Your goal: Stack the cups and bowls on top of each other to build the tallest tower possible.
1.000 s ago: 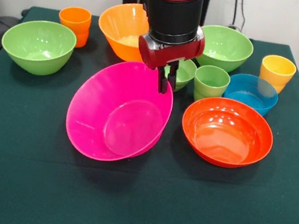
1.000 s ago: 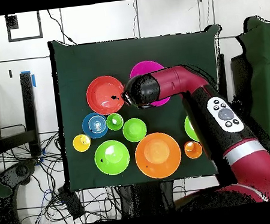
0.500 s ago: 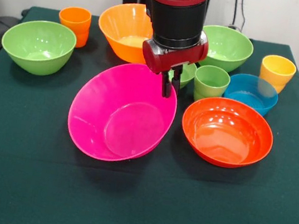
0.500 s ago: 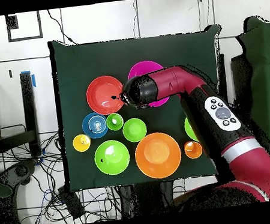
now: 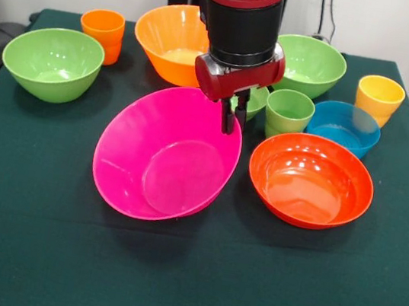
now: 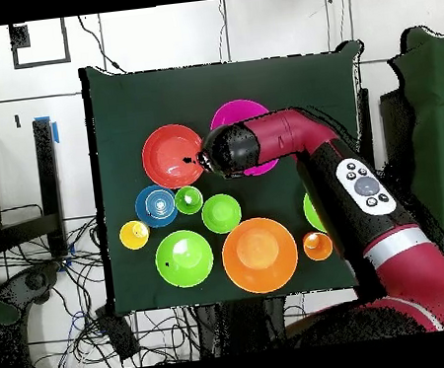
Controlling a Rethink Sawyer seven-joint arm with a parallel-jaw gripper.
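The pink bowl (image 5: 166, 153) is tilting, its rim at 1 o'clock sitting pinched in the gripper (image 5: 230, 120), whose 2 fingers are closed on it.

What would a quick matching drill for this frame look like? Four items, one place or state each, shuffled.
Items:
1. pink bowl
2. yellow cup
3. orange cup
4. blue bowl

Places or states (front view):
A. far left corner of the table
B. tilted, rim pinched by the claw
C. between the green cup and the yellow cup
D. far right edge of the table

Pairs: 1-B, 2-D, 3-A, 4-C
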